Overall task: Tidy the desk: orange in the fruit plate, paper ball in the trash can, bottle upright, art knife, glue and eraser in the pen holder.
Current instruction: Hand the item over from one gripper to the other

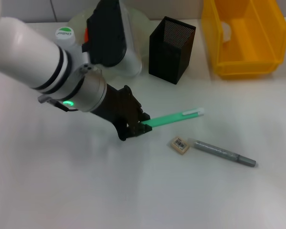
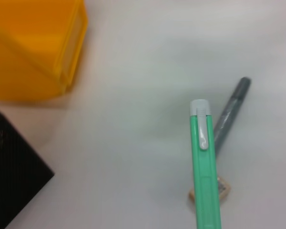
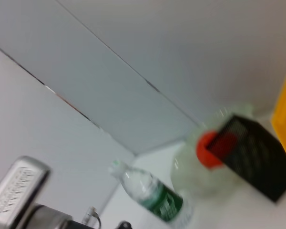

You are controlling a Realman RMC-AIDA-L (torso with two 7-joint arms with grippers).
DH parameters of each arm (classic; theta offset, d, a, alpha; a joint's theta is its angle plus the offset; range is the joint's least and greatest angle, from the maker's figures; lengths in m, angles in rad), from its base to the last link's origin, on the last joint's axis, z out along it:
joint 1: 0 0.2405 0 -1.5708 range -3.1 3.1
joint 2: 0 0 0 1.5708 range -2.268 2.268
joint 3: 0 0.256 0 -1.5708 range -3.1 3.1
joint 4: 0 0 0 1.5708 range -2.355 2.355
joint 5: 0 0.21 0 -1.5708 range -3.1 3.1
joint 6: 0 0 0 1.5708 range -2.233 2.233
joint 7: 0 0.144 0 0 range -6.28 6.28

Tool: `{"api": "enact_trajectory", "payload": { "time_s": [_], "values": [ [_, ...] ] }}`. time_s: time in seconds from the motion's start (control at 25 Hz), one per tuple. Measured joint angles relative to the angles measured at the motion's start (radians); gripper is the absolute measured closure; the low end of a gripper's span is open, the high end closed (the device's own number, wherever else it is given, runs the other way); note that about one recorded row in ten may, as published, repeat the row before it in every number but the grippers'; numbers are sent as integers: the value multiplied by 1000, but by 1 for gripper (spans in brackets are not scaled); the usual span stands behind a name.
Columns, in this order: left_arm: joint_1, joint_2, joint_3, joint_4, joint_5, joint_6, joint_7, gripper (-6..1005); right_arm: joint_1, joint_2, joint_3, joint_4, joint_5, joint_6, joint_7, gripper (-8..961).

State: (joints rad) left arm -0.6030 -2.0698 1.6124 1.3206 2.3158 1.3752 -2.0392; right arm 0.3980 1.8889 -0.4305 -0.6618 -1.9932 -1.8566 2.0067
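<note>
Counts: one art knife (image 1: 174, 118), one eraser (image 1: 179, 145), one glue (image 1: 224, 153), one pen holder (image 1: 171, 49).
Left gripper (image 1: 139, 125): clamped on the art knife's near end.
Art knife: held above the table, long axis pointing right, slightly away.
Eraser, glue: lying just beside each other.

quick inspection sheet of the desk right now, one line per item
surface: white desk, no spills seen
job's things: green art knife held off the desk; eraser and grey glue stick lying flat; pen holder upright; bottle upright; orange in fruit plate
clutter: yellow bin
grippers: left gripper shut on art knife; right barely in view
cables: nothing seen
surroundings: grey wall panels
</note>
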Motion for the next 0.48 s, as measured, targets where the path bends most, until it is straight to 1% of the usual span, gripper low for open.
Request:
{"api": "enact_trajectory", "payload": {
  "time_s": [0.04,0.12,0.32,0.48],
  "values": [
    [11,0,0,14,-10,4,15,805,15,-7,0,3,-29,-3,40,141],
    [27,0,0,33,-35,9,38,805,43,-12,-1,13,-71,-11,100,142],
    [37,-3,7,44,-79,2,62,805,113,-14,-1,63,-158,-32,215,144],
    [32,-5,14,41,-94,-29,65,805,150,-15,-10,101,-173,-31,267,145]
  ]
}}
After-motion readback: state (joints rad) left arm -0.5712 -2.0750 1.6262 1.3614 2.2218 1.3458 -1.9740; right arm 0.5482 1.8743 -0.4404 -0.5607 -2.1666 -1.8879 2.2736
